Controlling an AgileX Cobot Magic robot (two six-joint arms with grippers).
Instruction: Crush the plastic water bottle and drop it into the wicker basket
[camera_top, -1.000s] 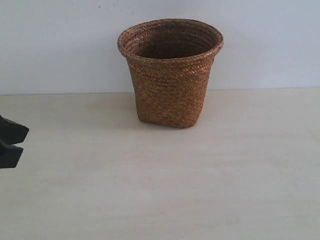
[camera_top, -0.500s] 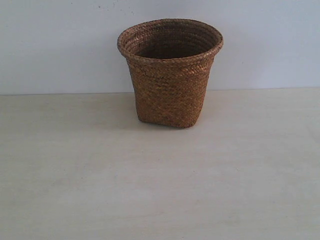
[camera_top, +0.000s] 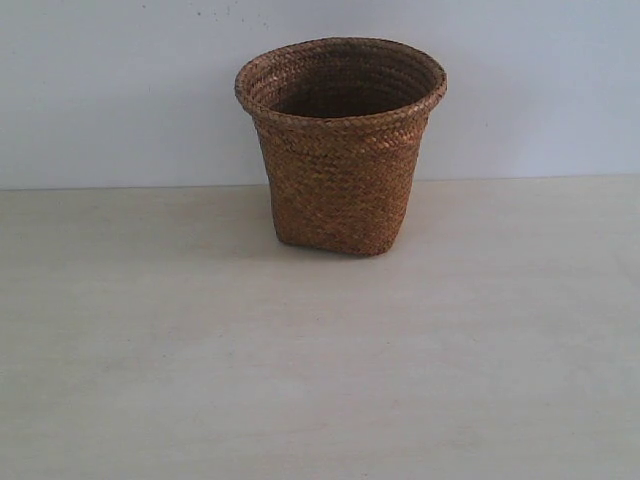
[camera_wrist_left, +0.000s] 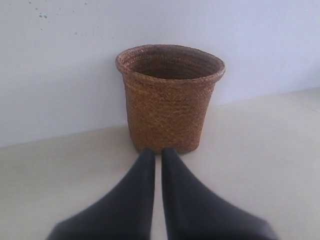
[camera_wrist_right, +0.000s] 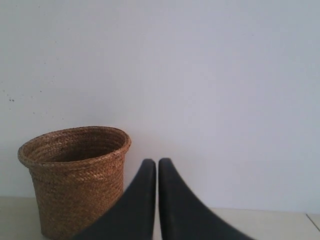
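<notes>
The brown wicker basket (camera_top: 340, 150) stands upright at the back of the pale table, close to the wall. No view shows the plastic water bottle; what lies inside the basket is hidden. Neither arm appears in the exterior view. In the left wrist view my left gripper (camera_wrist_left: 158, 151) is shut with nothing between its black fingers, pointing at the foot of the basket (camera_wrist_left: 169, 100) from some way off. My right gripper (camera_wrist_right: 157, 163) is also shut and empty, held above the table with the basket (camera_wrist_right: 75, 180) off to one side.
A plain white wall (camera_top: 520, 80) runs behind the basket. The light wooden tabletop (camera_top: 320, 380) spreads in front of it and to both sides.
One second ago the black left gripper showed at the exterior view's left edge. It has withdrawn out of that view. The basket has not moved.
</notes>
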